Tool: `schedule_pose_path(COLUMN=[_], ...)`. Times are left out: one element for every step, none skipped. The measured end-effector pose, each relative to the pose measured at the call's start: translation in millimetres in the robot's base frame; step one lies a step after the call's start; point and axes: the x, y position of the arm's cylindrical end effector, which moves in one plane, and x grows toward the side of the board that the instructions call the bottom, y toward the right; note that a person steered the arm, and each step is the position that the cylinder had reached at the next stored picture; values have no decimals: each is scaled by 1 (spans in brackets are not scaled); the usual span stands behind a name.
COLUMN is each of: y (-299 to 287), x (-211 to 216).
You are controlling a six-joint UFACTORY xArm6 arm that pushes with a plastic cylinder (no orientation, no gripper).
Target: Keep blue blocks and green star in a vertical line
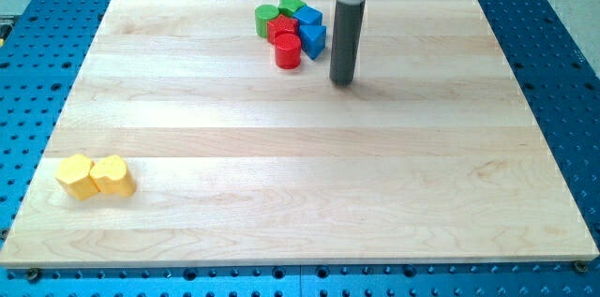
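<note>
My tip (342, 81), a bare matte rod with no jaws and grasping nothing, rests on the counter (281, 185) just right of the blue cube (312, 40). Behind it sit another blue block (309, 16) and the green star (291, 4). Alignment seems barely begun; next likely nudging the glossy cube clear.

At my 12 o'clock on the table (300, 194), a block cluster (291, 27) sits touching. My tip (342, 82) stands just beside it at 3 o'clock. Two blocks (94, 176) touch at 8 o'clock.
</note>
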Motion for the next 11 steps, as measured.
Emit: schedule_pose_path(y=[36,31,6,-37,-79,-49,-86,-143,-131,-80,-50], x=[-90,-101,-109,-114,-111,-155,-153,-154,-134,-108,-73])
